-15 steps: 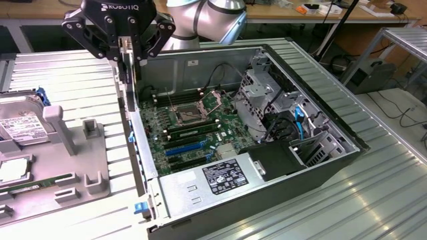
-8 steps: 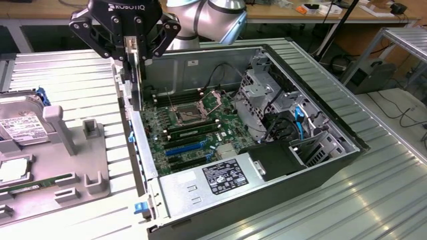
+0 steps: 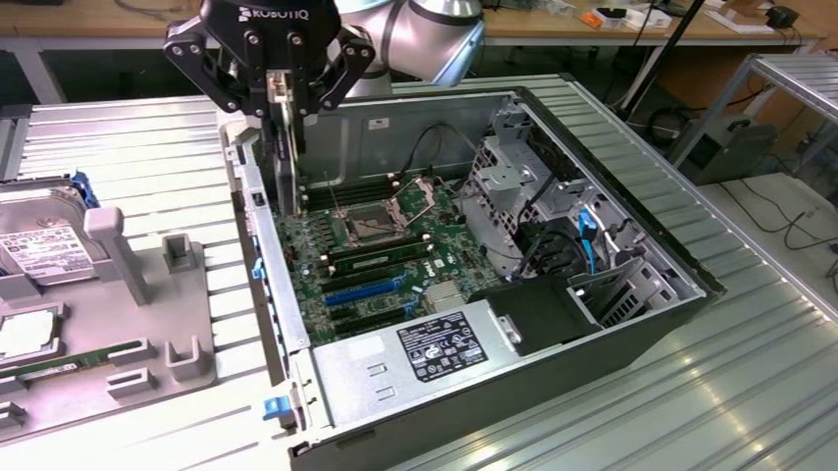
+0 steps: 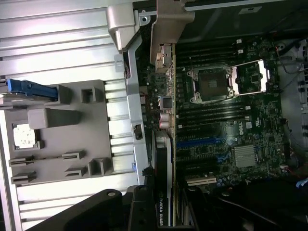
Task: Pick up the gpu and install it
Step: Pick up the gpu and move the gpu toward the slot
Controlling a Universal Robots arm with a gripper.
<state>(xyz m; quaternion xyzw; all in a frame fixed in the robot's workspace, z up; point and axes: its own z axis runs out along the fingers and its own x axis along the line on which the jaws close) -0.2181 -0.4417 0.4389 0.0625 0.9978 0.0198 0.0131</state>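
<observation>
The gpu (image 3: 281,147) hangs on edge from my gripper (image 3: 283,98), a thin dark card with a silver bracket down one side. The gripper is shut on the gpu's upper edge. The card hovers over the open computer case (image 3: 629,211), close to its wall on the exterior view's left, level with the CPU socket (image 3: 369,224). Its lower end is well above the motherboard (image 3: 392,265). In the wrist view the gpu (image 4: 162,173) runs edge-on out of the gripper (image 4: 163,214), with its silver bracket (image 4: 168,29) at the far end. The blue expansion slots (image 4: 199,142) lie beside it.
A grey fixture (image 3: 144,304) at the exterior view's left holds a hard drive (image 3: 46,245) and a memory stick (image 3: 59,365). Inside the case stand a drive cage (image 3: 517,182), loose cables (image 3: 576,250) and a power supply (image 3: 433,358). Ribbed metal table (image 3: 733,373) surrounds the case.
</observation>
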